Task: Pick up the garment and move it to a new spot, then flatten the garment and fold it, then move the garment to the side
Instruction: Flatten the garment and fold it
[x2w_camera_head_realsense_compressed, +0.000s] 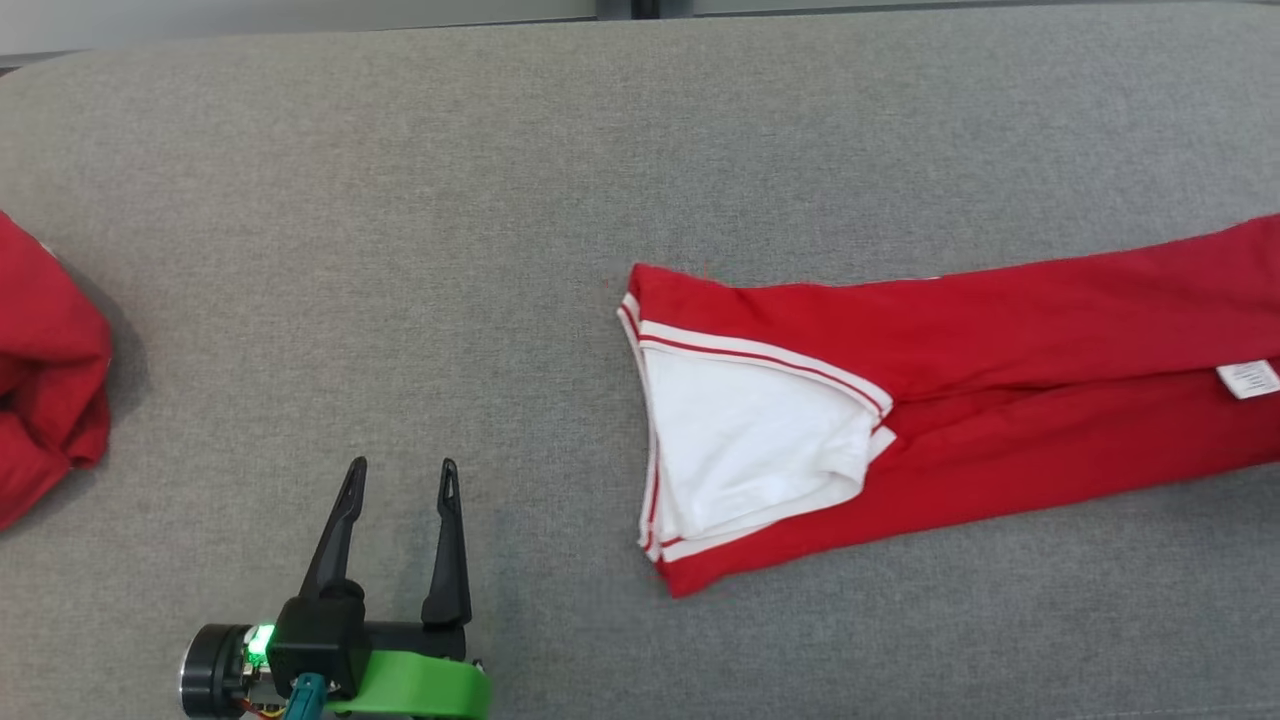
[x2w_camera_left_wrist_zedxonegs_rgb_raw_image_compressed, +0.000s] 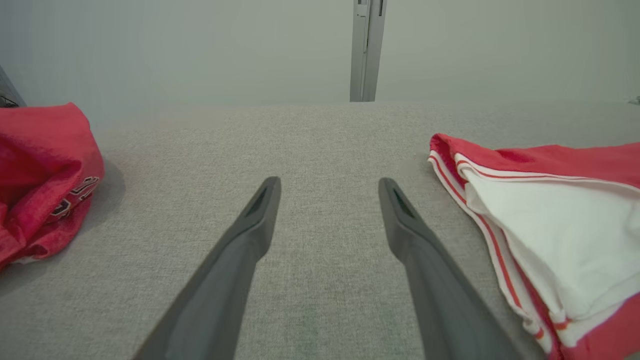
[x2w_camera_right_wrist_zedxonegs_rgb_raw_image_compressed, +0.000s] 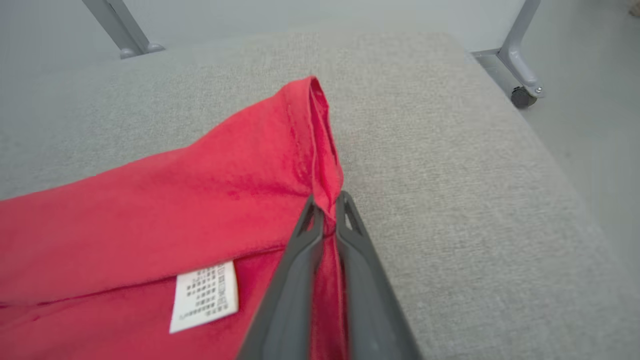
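Garment (x2w_camera_head_realsense_compressed: 1000, 400) in red with white trim lies stretched along the grey worktop (x2w_camera_head_realsense_compressed: 400, 200). Right tool (x2w_camera_right_wrist_zedxonegs_rgb_raw_image_compressed: 327, 202) pinches its end, apparently a hem; left tool (x2w_camera_head_realsense_compressed: 403, 468) hovers wide open between garment and a bunched red cloth (x2w_camera_head_realsense_compressed: 50, 350).

Head camera looks down on the grey surface (x2w_camera_head_realsense_compressed: 400, 150); left wrist camera skims low across it; right wrist camera sits close on the garment (x2w_camera_head_realsense_compressed: 1050, 330) all three share.
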